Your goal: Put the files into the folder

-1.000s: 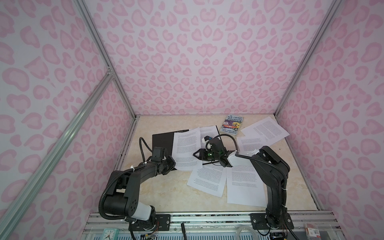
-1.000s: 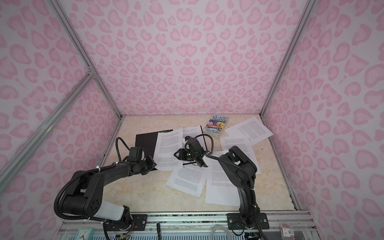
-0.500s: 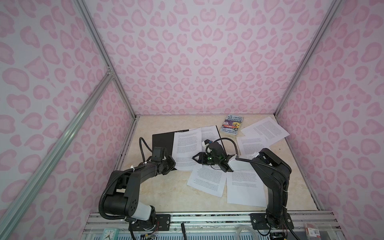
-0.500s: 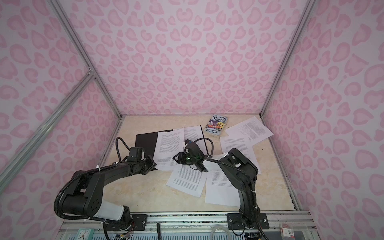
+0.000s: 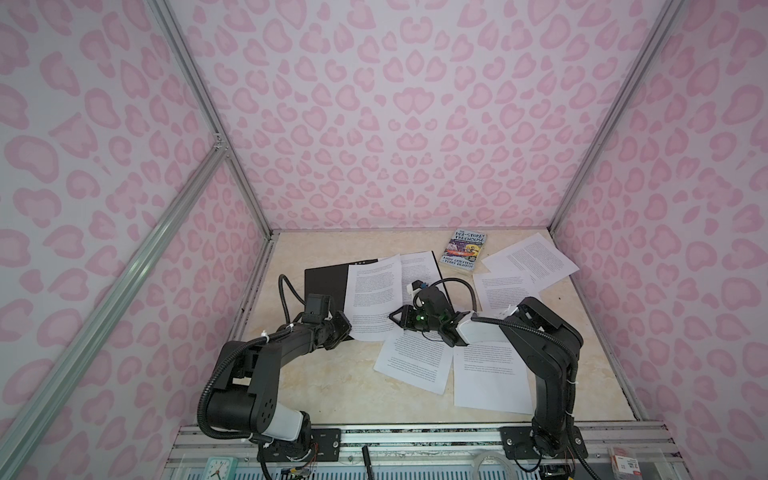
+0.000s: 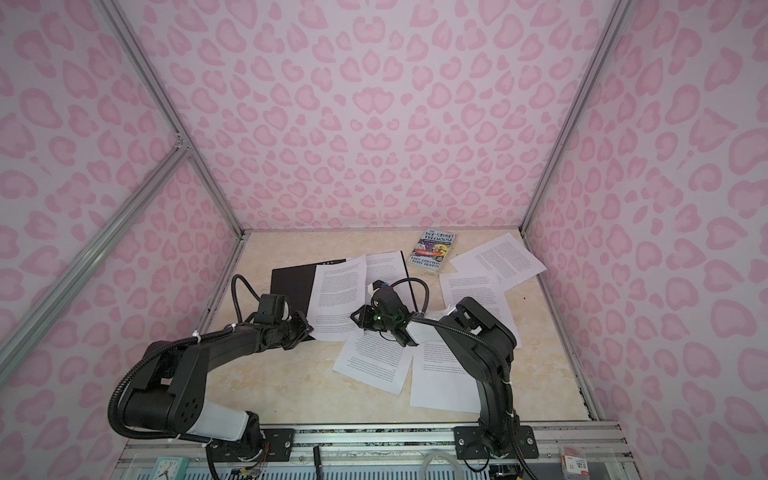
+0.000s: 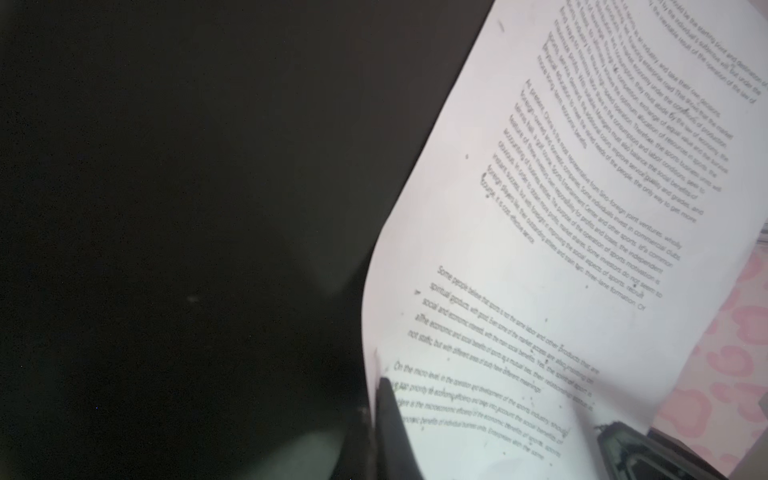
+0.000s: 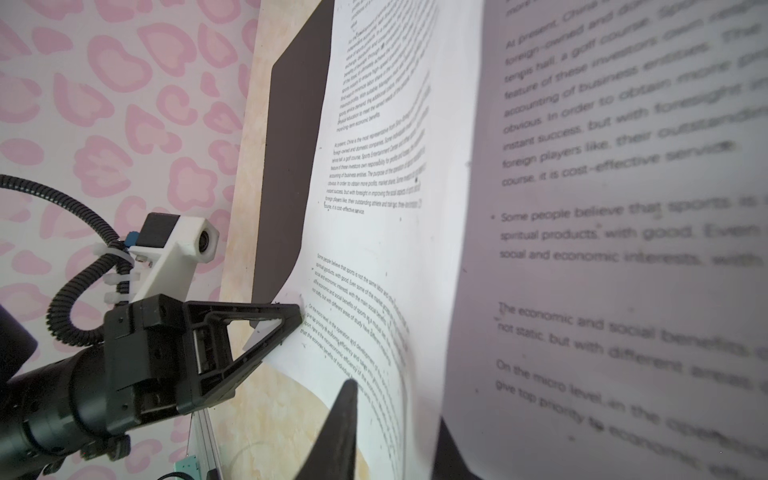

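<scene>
The folder (image 5: 326, 282) lies open at the back left, its black inside up. Several files lie about as white printed sheets; one sheet (image 5: 374, 291) rests half on the folder. My left gripper (image 5: 348, 328) is shut on that sheet's near corner, and its fingertips (image 7: 386, 399) pinch the paper edge. In the right wrist view this sheet (image 8: 374, 166) curves upward. My right gripper (image 5: 393, 318) is at the sheet's right edge, its jaws narrow but still apart, with lifted paper between them (image 8: 395, 424). A gap shows beside one finger (image 8: 343, 415).
A paperback book (image 5: 467, 251) lies at the back. More sheets (image 5: 503, 289) lie at the back right (image 5: 530, 259), under the right arm, at mid table (image 5: 413, 359) and front right (image 5: 492, 378). Pink patterned walls close in on three sides.
My right gripper has shifted slightly toward the front along the sheet, and its jaws have narrowed round the paper edge. The left gripper has held still.
</scene>
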Available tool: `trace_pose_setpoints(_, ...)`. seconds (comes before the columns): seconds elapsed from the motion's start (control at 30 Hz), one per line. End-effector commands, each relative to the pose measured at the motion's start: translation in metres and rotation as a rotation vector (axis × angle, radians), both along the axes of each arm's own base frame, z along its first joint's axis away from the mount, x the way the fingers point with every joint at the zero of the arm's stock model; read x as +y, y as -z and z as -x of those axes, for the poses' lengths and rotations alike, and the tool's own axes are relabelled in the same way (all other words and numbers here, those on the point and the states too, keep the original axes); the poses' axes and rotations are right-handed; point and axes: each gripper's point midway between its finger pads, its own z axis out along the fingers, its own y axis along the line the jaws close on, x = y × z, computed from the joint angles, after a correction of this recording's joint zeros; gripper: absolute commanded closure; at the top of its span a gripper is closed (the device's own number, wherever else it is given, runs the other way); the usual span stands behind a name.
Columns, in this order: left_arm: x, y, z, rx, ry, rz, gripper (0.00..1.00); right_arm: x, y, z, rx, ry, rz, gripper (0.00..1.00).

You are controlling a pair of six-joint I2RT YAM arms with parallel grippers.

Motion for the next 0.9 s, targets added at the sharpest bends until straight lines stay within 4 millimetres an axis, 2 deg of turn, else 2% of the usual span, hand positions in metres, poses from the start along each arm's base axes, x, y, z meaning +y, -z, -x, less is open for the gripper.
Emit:
trace_pose_setpoints(0.0,-0.003,-0.006,-0.006,-0.026,0.005,0.013,0.97,0.002,0.001,-0.002,-0.002,0.009,-0.002,0.87)
trace_pose_setpoints(0.1,-0.003,-0.007,-0.006,-0.028,0.006,0.015,0.97,0.001,-0.001,-0.003,-0.002,0.012,0.006,0.97)
trace_pose_setpoints(0.17,-0.004,-0.008,-0.007,-0.031,0.011,0.019,0.97,0.001,-0.002,-0.003,-0.005,0.011,0.010,1.00)
trace_pose_setpoints(0.33,-0.006,-0.021,-0.010,-0.073,0.034,0.023,0.94,0.002,-0.009,-0.003,-0.012,-0.002,0.003,1.00)
trace_pose_setpoints(0.53,-0.011,-0.047,-0.013,-0.164,0.066,0.039,0.80,-0.004,-0.025,-0.006,-0.024,-0.025,0.061,1.00)
trace_pose_setpoints(0.57,-0.013,-0.053,-0.014,-0.186,0.078,0.049,0.74,-0.006,-0.028,-0.006,-0.024,-0.035,0.067,1.00)
trace_pose_setpoints(0.63,-0.019,-0.067,-0.014,-0.229,0.106,0.064,0.48,-0.005,-0.035,-0.005,-0.021,-0.084,0.056,1.00)
trace_pose_setpoints(0.7,-0.030,-0.086,-0.013,-0.300,0.150,0.094,0.31,-0.009,-0.038,-0.005,-0.004,-0.122,0.055,1.00)
trace_pose_setpoints(0.77,-0.042,-0.108,-0.010,-0.387,0.198,0.097,0.18,-0.020,-0.037,-0.008,0.012,-0.126,0.089,1.00)
trace_pose_setpoints(0.87,-0.056,-0.147,0.001,-0.549,0.267,0.076,0.05,-0.043,-0.035,-0.013,0.025,-0.118,0.152,1.00)
